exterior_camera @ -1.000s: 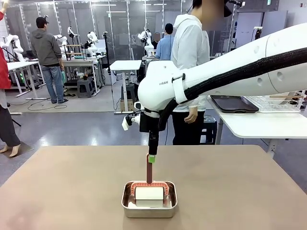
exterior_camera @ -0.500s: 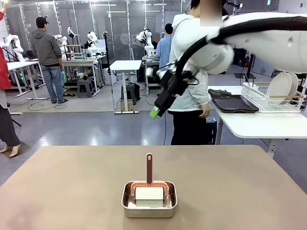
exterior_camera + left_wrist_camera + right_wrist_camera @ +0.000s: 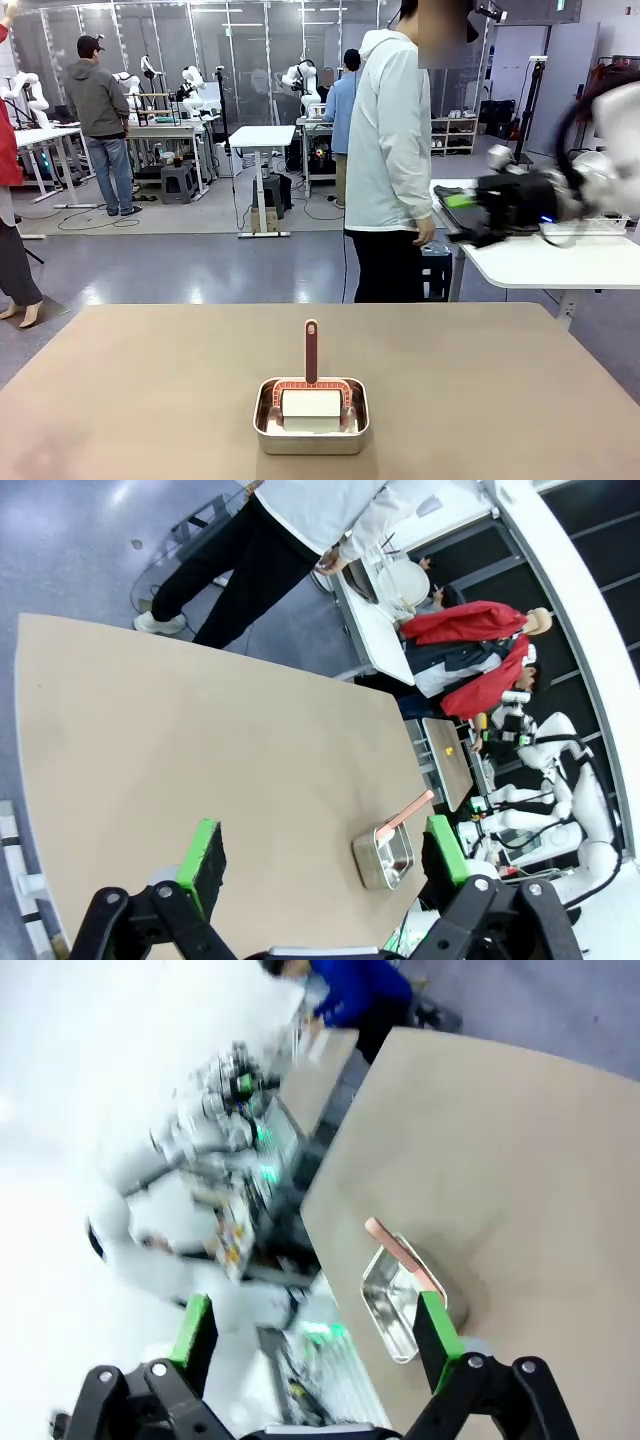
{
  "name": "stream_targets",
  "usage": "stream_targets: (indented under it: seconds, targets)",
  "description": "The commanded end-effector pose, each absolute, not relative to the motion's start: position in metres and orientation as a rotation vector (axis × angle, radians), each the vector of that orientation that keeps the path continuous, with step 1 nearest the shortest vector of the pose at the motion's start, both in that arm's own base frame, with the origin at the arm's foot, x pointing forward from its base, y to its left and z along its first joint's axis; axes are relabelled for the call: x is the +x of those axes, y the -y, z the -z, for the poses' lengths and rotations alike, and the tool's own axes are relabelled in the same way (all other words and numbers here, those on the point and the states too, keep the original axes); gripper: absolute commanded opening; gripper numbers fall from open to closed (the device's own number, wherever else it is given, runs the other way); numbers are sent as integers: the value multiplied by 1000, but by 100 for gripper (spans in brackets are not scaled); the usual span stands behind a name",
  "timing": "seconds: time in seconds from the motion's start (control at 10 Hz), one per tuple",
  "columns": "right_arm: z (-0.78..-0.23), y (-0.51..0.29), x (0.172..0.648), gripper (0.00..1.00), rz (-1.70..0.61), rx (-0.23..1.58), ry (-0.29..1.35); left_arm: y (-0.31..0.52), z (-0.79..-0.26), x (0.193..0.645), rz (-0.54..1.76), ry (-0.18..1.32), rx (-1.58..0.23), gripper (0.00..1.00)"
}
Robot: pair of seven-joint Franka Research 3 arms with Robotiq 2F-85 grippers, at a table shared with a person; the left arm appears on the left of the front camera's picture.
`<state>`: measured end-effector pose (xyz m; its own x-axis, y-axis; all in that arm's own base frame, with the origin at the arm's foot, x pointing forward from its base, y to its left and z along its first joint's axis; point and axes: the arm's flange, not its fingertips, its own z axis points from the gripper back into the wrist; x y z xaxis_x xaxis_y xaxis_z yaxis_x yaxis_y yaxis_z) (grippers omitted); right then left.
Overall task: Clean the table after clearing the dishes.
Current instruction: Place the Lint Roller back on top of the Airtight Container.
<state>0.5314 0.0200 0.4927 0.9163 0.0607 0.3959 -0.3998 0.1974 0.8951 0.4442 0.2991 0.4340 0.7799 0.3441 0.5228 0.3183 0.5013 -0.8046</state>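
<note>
Right claw (image 3: 462,208), black with green pads, hangs blurred and released at three o'clock, out over the small white side surface (image 3: 540,262) — well apart from the wide tan surface (image 3: 150,390). At six o'clock on that tan top sits a rectangular steel pan (image 3: 311,418) holding a white roller with a red-brown handle (image 3: 311,352), its long axis toward twelve. Left claw (image 3: 322,860) hovers released, high above.
</note>
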Motion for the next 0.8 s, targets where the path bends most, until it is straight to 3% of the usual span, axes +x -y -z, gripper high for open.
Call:
stream_targets:
  seconds: [0.0,0.3,0.7]
  targets:
    - [-486,32,487,100,-107,1406,429,-300,-436,441,-24,705,-1070,100]
    - [-499,138,436,100,61,1366,541,-300,-436,441,-24,705,-1070,100]
    - [-513,212,374,100,189,1242,573,-300,-436,441,-24,705,-1070,100]
